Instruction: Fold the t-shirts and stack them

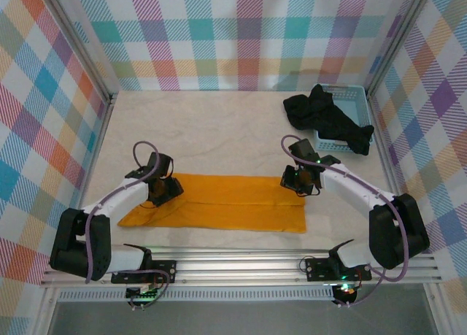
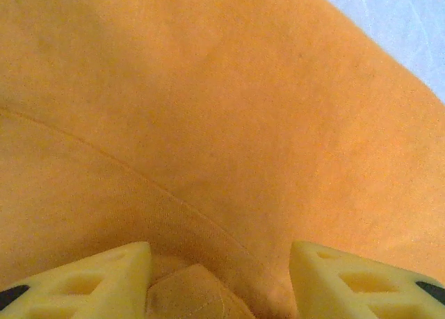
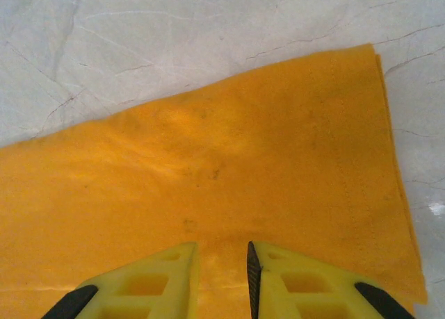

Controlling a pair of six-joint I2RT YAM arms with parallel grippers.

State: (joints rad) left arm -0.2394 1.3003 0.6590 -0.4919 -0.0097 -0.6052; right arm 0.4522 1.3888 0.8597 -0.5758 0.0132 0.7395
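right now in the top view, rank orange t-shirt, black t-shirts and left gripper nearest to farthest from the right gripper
1. orange t-shirt, directly under the right gripper.
2. black t-shirts, back right.
3. left gripper, at the shirt's far left end.

A light blue basket (image 1: 349,95) sits at the upper right. The table (image 1: 219,131) is pale. Checked walls (image 1: 219,36) stand around.

Top camera looks down over the table (image 1: 219,123); both wrist cameras face the orange t-shirt (image 1: 219,203) closely.
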